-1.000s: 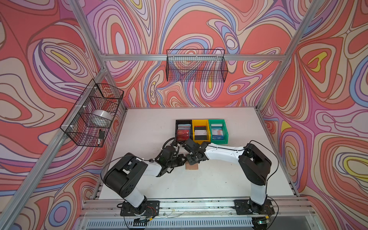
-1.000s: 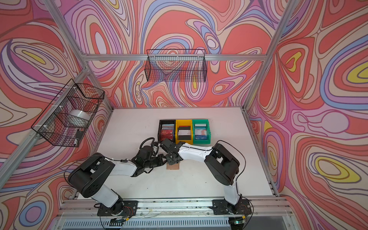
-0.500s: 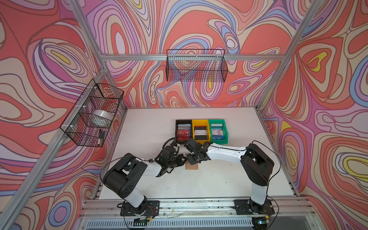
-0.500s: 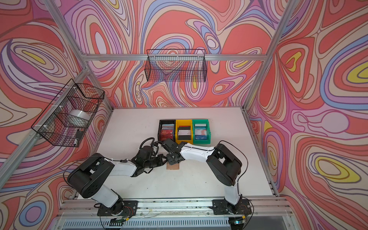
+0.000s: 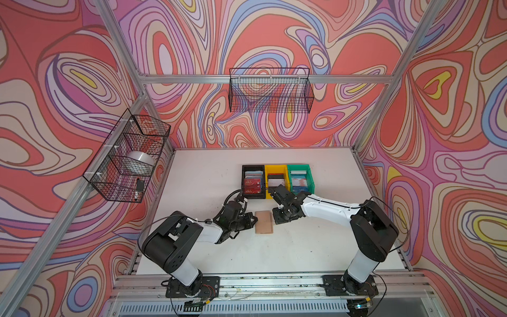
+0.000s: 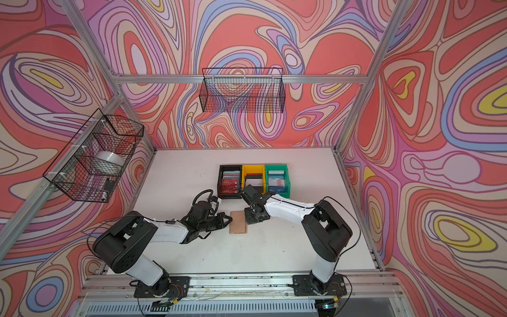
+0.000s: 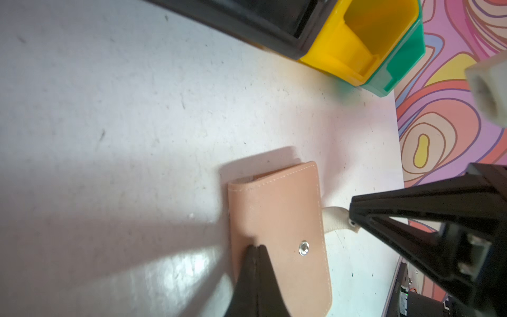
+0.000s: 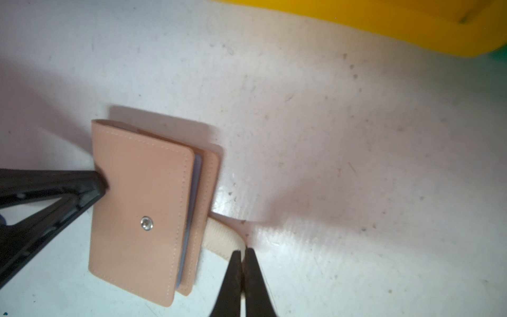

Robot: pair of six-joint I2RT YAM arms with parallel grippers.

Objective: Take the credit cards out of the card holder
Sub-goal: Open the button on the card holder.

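The tan card holder (image 5: 264, 221) is lying folded on the scuffed, speckled white worktop (image 5: 208, 175) between the two hands, with a sliver of bluish sleeve showing at its free edge. The left hand (image 7: 256, 248) is pressing its tips, drawn together, onto the cover near the spine, while the right hand (image 8: 242, 251) is pinching the end of the snap tab (image 8: 222, 237) — fingers tight on it. Just beyond the right hand, black, yellow and green bins (image 5: 275, 168) are sitting in a row, and swirling red, pink and purple walls are enclosing the cell, carrying wire baskets (image 5: 270, 93).
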